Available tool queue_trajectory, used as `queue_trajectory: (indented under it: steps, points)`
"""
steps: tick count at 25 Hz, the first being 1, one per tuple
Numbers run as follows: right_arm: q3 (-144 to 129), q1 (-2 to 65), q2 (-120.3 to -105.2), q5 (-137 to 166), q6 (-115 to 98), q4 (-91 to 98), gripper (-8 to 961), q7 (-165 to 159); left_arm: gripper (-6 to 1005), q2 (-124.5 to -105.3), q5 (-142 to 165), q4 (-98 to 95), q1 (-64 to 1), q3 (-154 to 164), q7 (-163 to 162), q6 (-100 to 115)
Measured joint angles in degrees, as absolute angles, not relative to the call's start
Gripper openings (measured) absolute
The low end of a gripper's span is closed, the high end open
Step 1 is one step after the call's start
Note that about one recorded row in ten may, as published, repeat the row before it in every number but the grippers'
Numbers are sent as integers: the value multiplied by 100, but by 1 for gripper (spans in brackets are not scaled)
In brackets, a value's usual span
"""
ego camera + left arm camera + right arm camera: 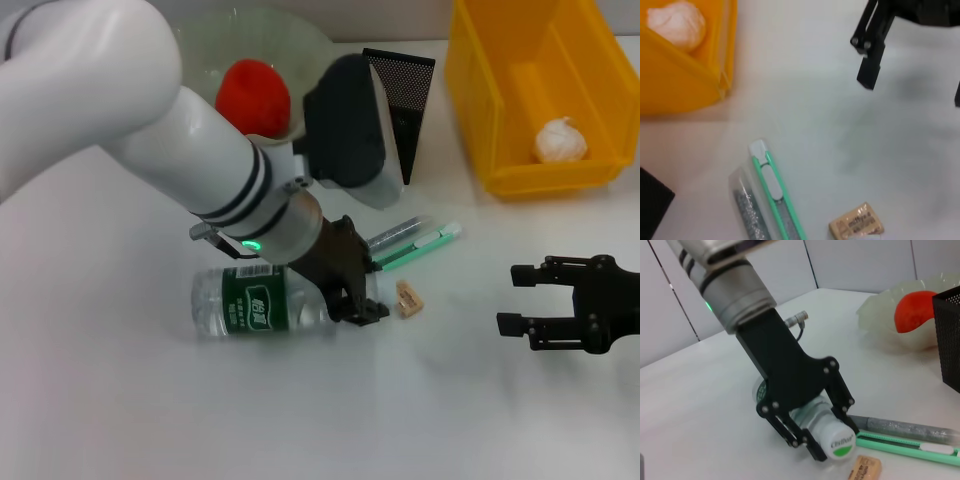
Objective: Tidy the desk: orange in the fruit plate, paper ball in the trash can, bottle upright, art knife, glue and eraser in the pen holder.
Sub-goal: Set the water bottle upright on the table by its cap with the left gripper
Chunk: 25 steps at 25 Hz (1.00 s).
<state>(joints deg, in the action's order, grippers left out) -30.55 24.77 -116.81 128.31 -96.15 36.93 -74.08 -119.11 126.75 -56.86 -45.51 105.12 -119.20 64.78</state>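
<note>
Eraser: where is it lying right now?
In the head view the eraser lies on the table near centre, just right of the left gripper at the bottle cap, below the art knife.

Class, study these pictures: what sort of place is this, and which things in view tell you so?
Probably a desk set up for a tidying trial: a white table bearing stationery, namely an art knife, an eraser and a mesh pen holder.
</note>
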Motion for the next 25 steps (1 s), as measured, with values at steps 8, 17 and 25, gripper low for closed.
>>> queue_trajectory:
  steps: [8,17,25]
  points:
    - [-3020,2499,-11681,12832,-9639,3691,759,-7379,452,-11883,12613,-6250,-4179,9579,-11926,7130]
    - [-3008,2532,-11681,12828,-9651,3683,759,-7373,448,-11865,11896,-6440,-3782,8290,-11523,7898]
    - [-3006,2553,-11681,12823,-9651,3690,759,-7360,444,-11844,11541,-6441,-3317,7543,-11151,8121]
